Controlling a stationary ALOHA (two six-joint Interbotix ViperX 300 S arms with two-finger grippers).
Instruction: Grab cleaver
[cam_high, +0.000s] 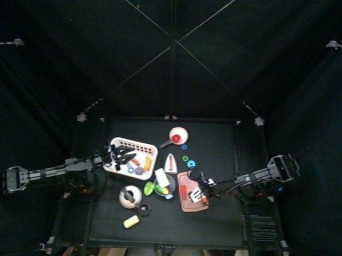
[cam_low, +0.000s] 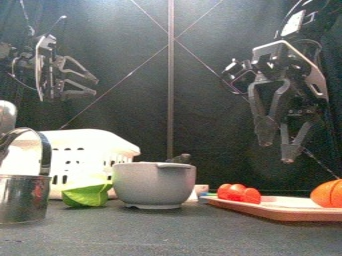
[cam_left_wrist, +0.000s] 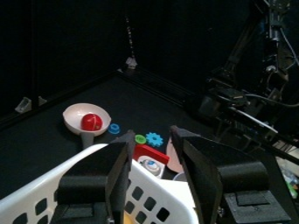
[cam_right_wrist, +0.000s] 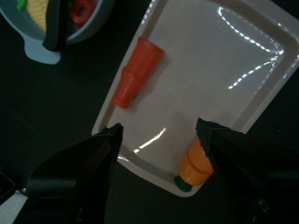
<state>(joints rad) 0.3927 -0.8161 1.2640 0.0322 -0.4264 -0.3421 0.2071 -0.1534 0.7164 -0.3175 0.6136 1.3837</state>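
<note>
Hovering right gripper (cam_low: 285, 118) above the tray with jaws spread wide and holding nothing, grab not yet begun, descent and closing remaining

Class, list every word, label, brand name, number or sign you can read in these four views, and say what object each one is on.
None: no legible text shows in any view.
White basket: holes only, no lettering.
White tray: glare streaks, no print.
Grey bowl: plain.
Metal cup: plain.
Cleaver: a pale patch, too small to show any writing.
</note>
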